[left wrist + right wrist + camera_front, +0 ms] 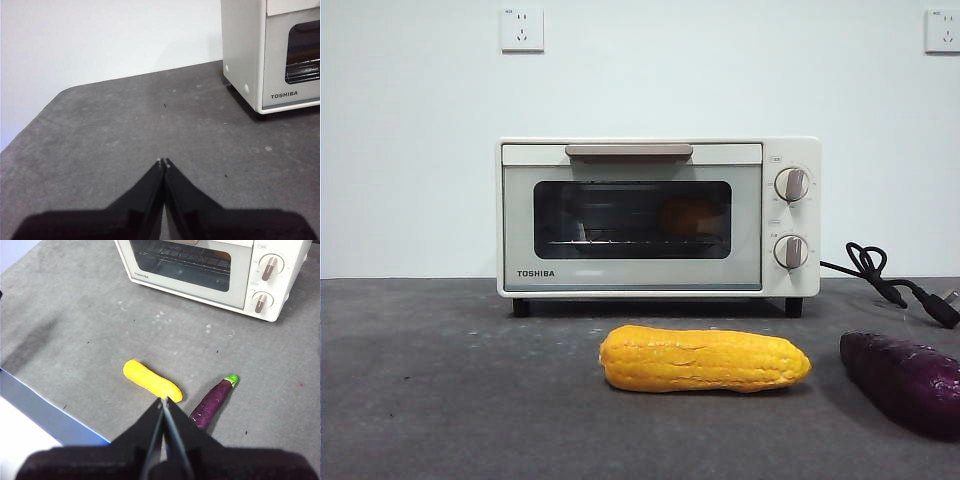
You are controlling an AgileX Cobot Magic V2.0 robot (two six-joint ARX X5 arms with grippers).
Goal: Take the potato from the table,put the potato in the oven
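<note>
Front view puts the oven [658, 217] square at the back of the counter [440, 390], a boxy cream-white case with a flat bar handle along the top of its shut glass door, two round knobs stacked on its right panel, and short dark feet. Through the tinted window the wire rack shows, and on it, toward the right, sits a dim rounded orange shape that looks like the potato [688, 216]; its outline is blurred by the glass. Nearer the front edge lies the corn cob [705, 359], bumpy and yellow, long and tapered, and just beside it toward the right edge the dark purple eggplant [902, 380], glossy and partly cut off by the frame. A black power cord [885, 277] curls on the counter off the oven's right side. Right wrist view, from above, adds the purple piece's green tip and shows the two vegetables apart, with wide bare speckled grey surface between them and the oven. The right tool [163, 400] hangs above them, jaws pressed together and empty. Left wrist view shows only the oven's left side wall, part of its front and a rounded counter corner, with open matte surface all around; the left tool [163, 161] hovers there, jaws likewise pressed together on nothing.
</note>
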